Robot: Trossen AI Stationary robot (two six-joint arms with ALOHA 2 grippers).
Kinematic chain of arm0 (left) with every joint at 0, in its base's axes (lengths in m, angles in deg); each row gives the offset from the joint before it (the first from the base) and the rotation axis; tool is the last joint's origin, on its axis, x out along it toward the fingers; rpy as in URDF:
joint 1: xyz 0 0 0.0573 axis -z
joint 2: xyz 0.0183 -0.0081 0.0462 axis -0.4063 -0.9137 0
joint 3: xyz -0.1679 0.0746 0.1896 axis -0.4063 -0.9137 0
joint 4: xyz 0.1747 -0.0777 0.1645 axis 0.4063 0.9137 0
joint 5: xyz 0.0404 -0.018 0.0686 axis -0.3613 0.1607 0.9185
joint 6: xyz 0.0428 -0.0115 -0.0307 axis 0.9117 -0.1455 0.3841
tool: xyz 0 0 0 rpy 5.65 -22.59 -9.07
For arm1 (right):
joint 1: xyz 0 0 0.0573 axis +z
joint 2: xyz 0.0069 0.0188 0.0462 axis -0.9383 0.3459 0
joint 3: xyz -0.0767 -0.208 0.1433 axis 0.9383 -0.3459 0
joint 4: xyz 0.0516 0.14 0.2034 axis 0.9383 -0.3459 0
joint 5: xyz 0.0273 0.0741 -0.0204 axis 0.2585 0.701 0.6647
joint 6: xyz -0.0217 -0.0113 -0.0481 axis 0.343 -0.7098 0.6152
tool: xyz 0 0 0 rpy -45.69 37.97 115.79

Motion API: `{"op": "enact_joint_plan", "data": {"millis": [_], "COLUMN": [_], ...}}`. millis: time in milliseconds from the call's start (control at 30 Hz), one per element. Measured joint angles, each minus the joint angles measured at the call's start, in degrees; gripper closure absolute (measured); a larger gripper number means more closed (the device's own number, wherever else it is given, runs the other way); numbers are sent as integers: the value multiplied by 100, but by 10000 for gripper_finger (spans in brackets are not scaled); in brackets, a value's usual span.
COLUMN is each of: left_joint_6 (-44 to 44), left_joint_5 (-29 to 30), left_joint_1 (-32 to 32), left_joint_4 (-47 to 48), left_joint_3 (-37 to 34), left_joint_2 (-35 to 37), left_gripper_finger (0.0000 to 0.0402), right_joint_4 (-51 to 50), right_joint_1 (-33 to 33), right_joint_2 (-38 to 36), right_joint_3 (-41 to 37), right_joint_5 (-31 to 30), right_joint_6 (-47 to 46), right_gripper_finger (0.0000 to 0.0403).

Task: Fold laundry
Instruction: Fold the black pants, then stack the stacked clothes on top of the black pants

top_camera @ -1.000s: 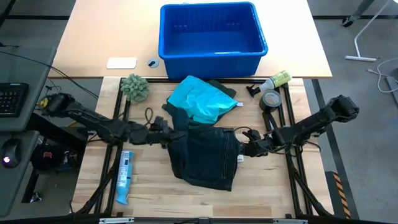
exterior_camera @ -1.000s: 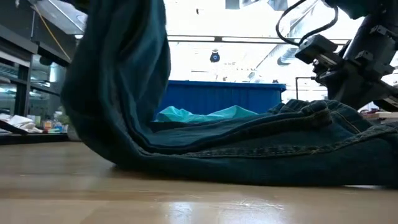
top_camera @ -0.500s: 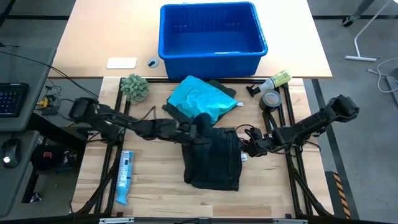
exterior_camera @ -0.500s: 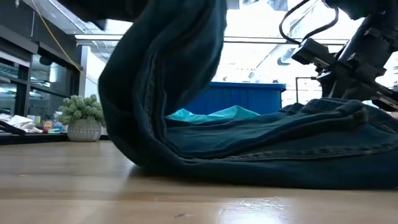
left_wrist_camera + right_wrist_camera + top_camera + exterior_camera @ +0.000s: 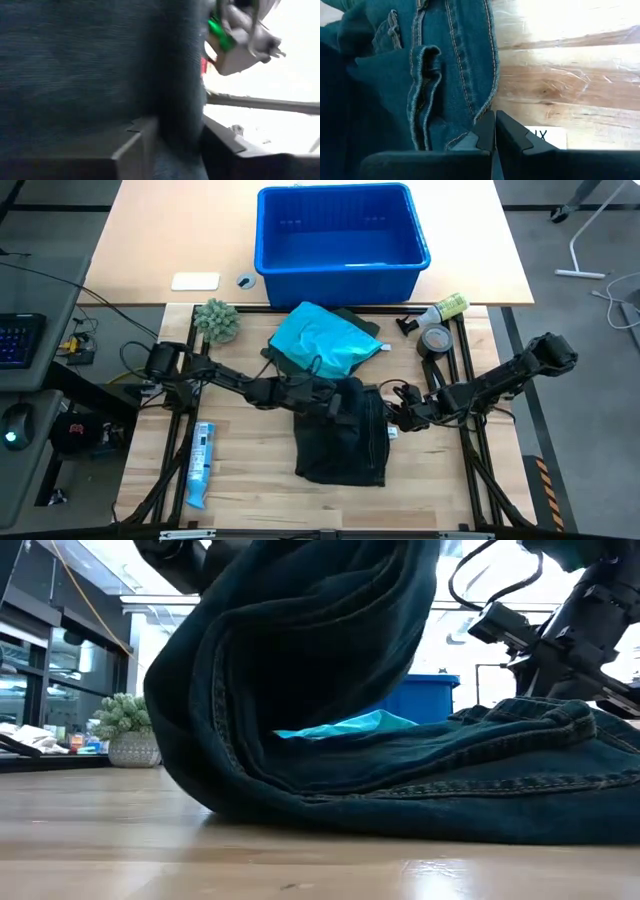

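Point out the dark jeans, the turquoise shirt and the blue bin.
dark jeans [image 5: 340,442], high view, middle of the folded denim on the table.
turquoise shirt [image 5: 322,340], high view, centre of the bright cloth.
blue bin [image 5: 340,272], high view, near rim of the plastic wall.

left tool [image 5: 345,393] buried in jeans [image 5: 340,442]

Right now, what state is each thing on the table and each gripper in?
dark jeans: folded over on themselves, the lifted layer draped across
turquoise shirt: lying crumpled beyond the jeans, one edge under them
blue bin: upright, looks empty
left gripper: over the jeans, denim between its fingers
right gripper: shut at the jeans' edge
small plant: upright
tape roll: lying flat
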Motion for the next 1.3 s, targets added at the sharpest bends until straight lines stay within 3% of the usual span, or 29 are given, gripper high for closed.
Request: {"op": "enact_joint_plan", "data": {"millis": [200,367,533,667,733,933,1300], "left_joint_6": [251,320,598,1037,1215,1553,796], "left_joint_5": [161,-207,-826,-718,-563,-136,2], "left_joint_1": [-20,-127,-160,-151,-161,-195,297], "left_joint_4": [-53,-116,-110,754,1367,1569,1470], "left_joint_3": [113,113,110,113,107,121,108], "left_joint_2": [-5,-5,127,519,702,928,-821], "left_gripper_finger": [230,226,264,365,389,400,402], "right_joint_4": [0,2,-32,-551,-951,-1152,-1118], "right_joint_1": [1,-1,2,6,10,-19,-726], "right_joint_2": [0,-2,-330,-989,-1371,-2253,-2157], "right_joint_3": [1,1,-1,1,1,122,1118], "right_joint_5": [-49,-174,-211,-219,-338,-882,-1167], "right_joint_6": [-20,-18,313,568,576,757,2656], "right_gripper_finger": [403,403,403,403,403,403,403]}}
